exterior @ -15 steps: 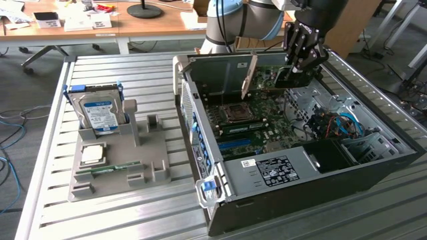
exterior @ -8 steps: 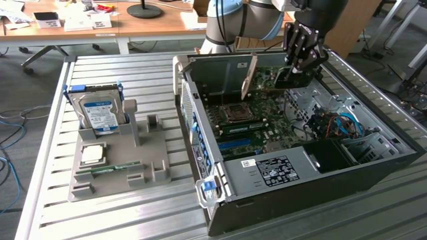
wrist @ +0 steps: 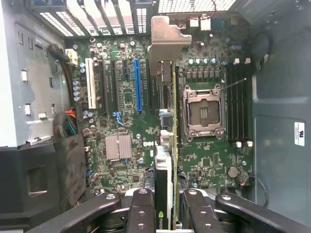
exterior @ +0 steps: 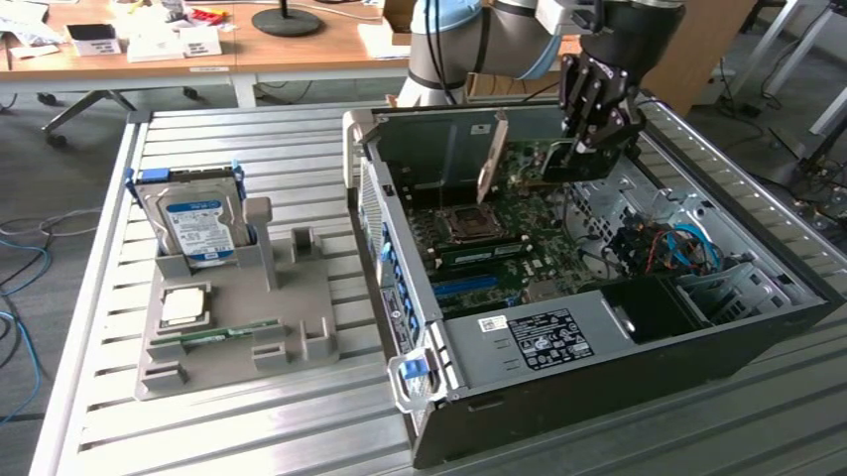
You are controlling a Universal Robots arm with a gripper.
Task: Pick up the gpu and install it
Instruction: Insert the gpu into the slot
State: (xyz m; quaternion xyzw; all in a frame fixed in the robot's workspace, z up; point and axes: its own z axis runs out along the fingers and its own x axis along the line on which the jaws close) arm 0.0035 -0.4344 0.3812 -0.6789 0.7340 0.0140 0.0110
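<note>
A slatted metal table (exterior: 265,426) carries an open computer case (exterior: 741,347) and, at the exterior view's left, a grey holder (exterior: 311,297) with a hard drive (exterior: 196,223) and memory stick (exterior: 212,337). Inside the case the gripper (exterior: 592,139) (wrist: 167,208) clenches the gpu (exterior: 569,164) (wrist: 164,170), edge-on over the motherboard (wrist: 121,121), between a blue slot (wrist: 137,85) and the CPU socket (wrist: 203,109)

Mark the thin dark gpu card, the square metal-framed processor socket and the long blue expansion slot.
Thin dark gpu card (wrist: 164,170): wrist view, the edge facing the camera.
Square metal-framed processor socket (wrist: 202,109): wrist view, its open centre.
Long blue expansion slot (wrist: 137,85): wrist view, mid-length.
</note>
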